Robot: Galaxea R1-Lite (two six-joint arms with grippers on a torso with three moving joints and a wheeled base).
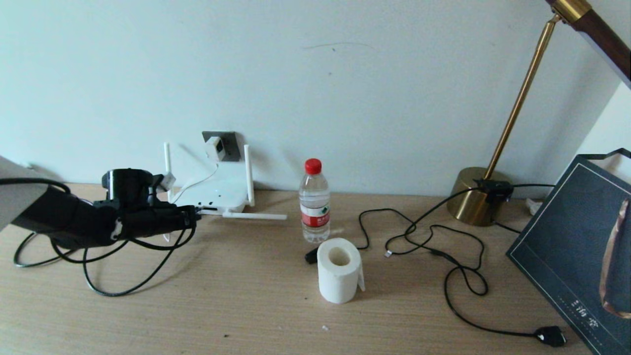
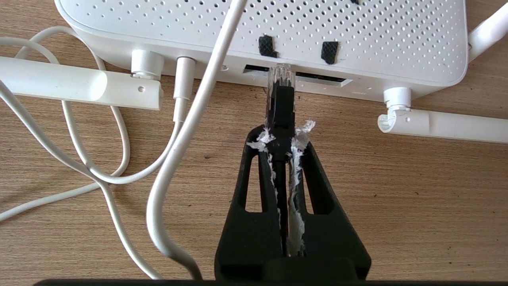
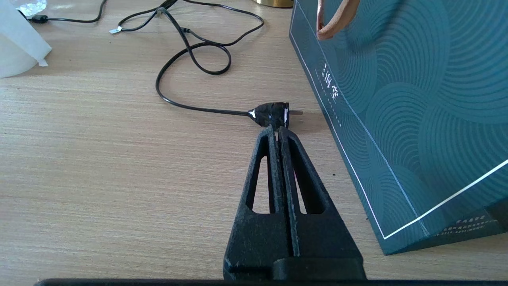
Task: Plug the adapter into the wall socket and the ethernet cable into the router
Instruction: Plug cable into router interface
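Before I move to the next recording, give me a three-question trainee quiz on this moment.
1. True or false: the adapter sits in the wall socket.
2. What does the left gripper pinch?
A. white cord
B. ethernet cable
C. antenna
3. Fill in: the cable's clear plug tip is at a dark port on the ___.

Key: 1 true. 2 B. 3 router. The right gripper is shut and empty near a black plug.
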